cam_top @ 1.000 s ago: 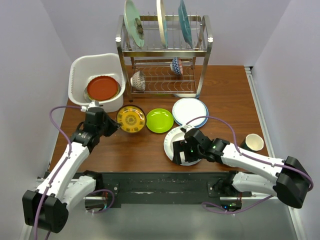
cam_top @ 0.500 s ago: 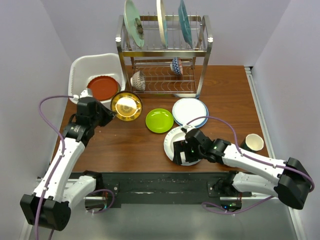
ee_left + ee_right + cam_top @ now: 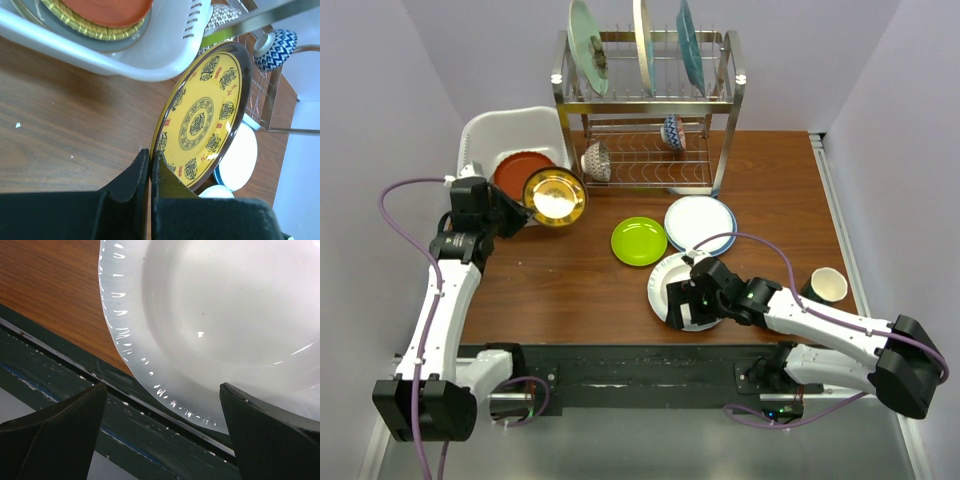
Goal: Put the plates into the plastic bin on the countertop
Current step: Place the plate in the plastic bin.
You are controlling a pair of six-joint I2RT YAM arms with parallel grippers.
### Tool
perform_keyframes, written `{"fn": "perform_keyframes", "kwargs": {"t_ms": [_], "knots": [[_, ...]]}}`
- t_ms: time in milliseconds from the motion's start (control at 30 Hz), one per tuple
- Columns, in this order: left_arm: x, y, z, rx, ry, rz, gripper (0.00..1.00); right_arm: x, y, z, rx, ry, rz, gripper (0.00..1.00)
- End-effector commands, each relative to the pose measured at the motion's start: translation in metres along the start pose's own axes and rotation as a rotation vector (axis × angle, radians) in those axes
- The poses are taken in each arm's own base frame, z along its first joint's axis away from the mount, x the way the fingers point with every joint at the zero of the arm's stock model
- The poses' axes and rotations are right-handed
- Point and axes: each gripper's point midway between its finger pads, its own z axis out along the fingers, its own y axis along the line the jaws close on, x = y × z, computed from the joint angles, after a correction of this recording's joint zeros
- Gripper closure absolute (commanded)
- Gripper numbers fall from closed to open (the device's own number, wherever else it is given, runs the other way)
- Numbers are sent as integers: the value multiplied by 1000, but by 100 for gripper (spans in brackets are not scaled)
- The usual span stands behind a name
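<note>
Already clear of the worktop [image 3: 580, 290], the yellow plate [image 3: 556, 196] had swung within a second from beside the lime plate [image 3: 639, 241] to the rim of the plastic bin [image 3: 485, 128], pinched edgewise in the left claw [image 3: 517, 212]. By my judgement only tipping it in remained. The right claw [image 3: 682, 300] stayed spread over the white plate [image 3: 665, 272].
</note>
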Motion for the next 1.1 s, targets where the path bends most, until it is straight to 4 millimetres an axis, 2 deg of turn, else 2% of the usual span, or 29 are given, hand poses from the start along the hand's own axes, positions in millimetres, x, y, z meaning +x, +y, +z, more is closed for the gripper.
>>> {"fn": "perform_keyframes", "kwargs": {"t_ms": [0, 133, 333, 567, 1067], "knots": [[-31, -24, -2, 91, -57, 22, 100, 10, -5, 0, 15, 37, 9, 1], [-43, -28, 4, 102, -60, 18, 100, 11, -6, 1, 20, 39, 8, 1], [-63, -24, 12, 106, -76, -4, 100, 12, -8, 2, 27, 43, 8, 1], [-89, -6, 23, 86, -112, -51, 100, 13, -8, 4, 29, 48, 6, 1], [-129, 25, 62, 27, -140, -127, 100, 15, -12, 7, 45, 56, 5, 1]]}}
